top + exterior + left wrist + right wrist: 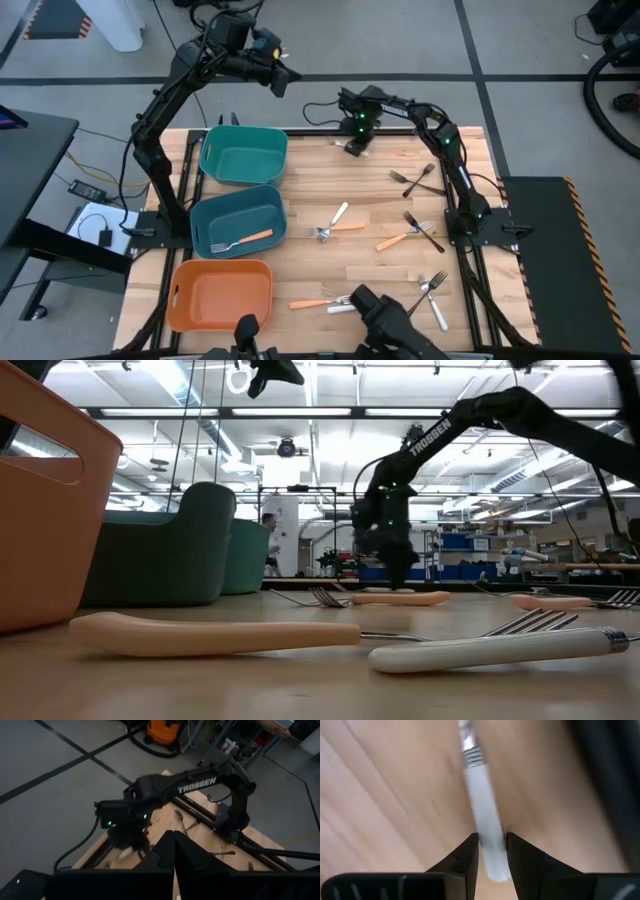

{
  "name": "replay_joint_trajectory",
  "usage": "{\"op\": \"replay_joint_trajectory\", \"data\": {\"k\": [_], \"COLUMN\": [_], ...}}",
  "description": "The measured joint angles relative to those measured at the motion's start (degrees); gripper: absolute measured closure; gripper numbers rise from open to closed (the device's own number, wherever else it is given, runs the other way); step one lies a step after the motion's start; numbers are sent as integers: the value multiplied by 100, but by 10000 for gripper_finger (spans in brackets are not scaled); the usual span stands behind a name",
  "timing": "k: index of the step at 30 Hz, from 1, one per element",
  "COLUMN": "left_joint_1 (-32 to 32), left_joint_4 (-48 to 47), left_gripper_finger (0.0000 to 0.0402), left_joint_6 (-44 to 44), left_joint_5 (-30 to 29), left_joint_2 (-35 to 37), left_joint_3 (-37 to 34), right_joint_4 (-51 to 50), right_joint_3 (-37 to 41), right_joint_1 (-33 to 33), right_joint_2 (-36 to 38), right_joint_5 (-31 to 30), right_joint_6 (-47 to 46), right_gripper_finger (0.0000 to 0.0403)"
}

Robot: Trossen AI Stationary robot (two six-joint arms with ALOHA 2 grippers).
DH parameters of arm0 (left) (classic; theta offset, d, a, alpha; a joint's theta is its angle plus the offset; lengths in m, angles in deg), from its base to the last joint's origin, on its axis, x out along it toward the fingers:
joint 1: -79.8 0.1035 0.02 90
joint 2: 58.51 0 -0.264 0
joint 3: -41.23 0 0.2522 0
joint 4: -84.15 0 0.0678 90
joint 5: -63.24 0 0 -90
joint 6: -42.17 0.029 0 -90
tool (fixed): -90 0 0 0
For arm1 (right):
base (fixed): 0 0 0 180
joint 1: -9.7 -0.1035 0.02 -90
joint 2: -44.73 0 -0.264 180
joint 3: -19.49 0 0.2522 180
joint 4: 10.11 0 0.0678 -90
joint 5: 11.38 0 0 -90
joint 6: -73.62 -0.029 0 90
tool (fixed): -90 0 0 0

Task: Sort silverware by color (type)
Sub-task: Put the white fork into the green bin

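My right gripper (354, 146) points down at the table's far edge, in the middle, and is open. Its fingers stand on either side of a white-handled fork (481, 795) that lies on the wood. My left gripper (290, 80) is shut and empty, raised high beyond the far edge, left of the middle. More silverware lies about: a white-handled fork (338, 215), orange-handled forks (395, 240), black forks (425, 232) and a near group (335, 303). One orange-handled fork (245, 240) lies in the dark teal bin (205, 215). My right gripper stands with a finger (465, 852) close against each long side of the white handle (487, 827), near its free end. It comes from above and lies across the handle. Whether the fingers touch it I cannot tell. The fork lies flat on the table.
Three bins line the left side: a light teal bin (243, 135) at the far end, the dark teal one in the middle, an orange bin (180, 295) nearest. Black forks (415, 180) and white-handled forks (435, 295) lie by the right edge. Bare wood shows in the far middle.
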Motion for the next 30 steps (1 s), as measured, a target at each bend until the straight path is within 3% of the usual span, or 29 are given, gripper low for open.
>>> {"op": "replay_joint_trajectory", "data": {"k": [6, 18, 22, 30], "left_joint_1": [0, 0, 0, 0], "left_joint_4": [-8, -179, -281, -286], "left_gripper_finger": [395, 395, 395, 395], "left_joint_6": [187, 210, 298, 289], "left_joint_5": [0, 1, 1, 2], "left_joint_2": [0, 0, 0, 0], "left_joint_3": [0, 0, 0, 0], "right_joint_4": [-350, 603, 553, 295], "right_joint_3": [6, 864, 801, 629], "right_joint_1": [106, 56, 47, 16], "right_joint_2": [-8, 137, 138, 312], "right_joint_5": [29, -351, -337, -222], "right_joint_6": [9, -346, -333, -174], "right_gripper_finger": [296, 315, 349, 352]}}
